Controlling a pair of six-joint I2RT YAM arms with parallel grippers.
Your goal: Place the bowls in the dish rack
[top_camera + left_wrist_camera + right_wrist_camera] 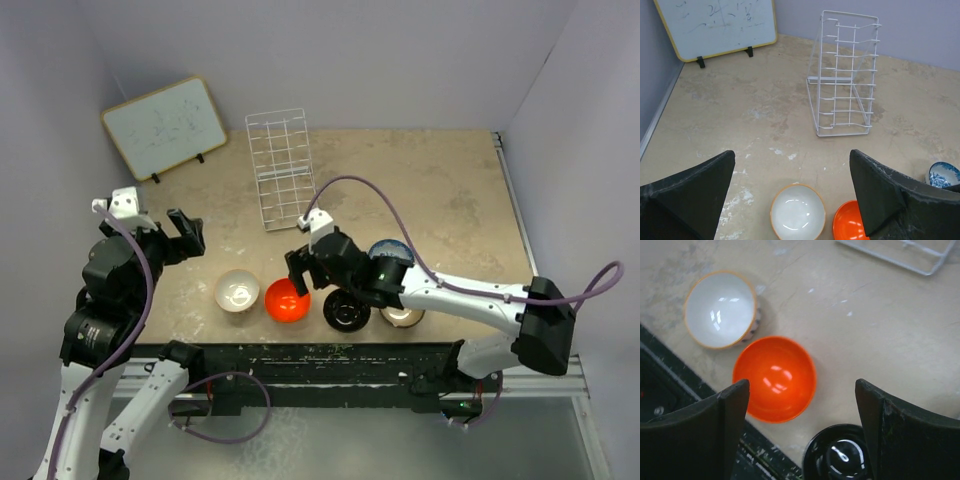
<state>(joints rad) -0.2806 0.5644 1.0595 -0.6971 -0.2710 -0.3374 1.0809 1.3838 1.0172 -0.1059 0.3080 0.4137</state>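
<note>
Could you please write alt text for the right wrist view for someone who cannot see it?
The right gripper, jaws wide open, hovers above an orange-red bowl on a table; a cream-white bowl sits upper left, a black bowl at the bottom edge.

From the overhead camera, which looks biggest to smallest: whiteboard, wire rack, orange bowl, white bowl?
1. Wood-framed whiteboard and white wire dish rack: largest, too alike to rank.
2. Glossy orange-red bowl and cream-white bowl: far smaller, alike to each other.
</note>
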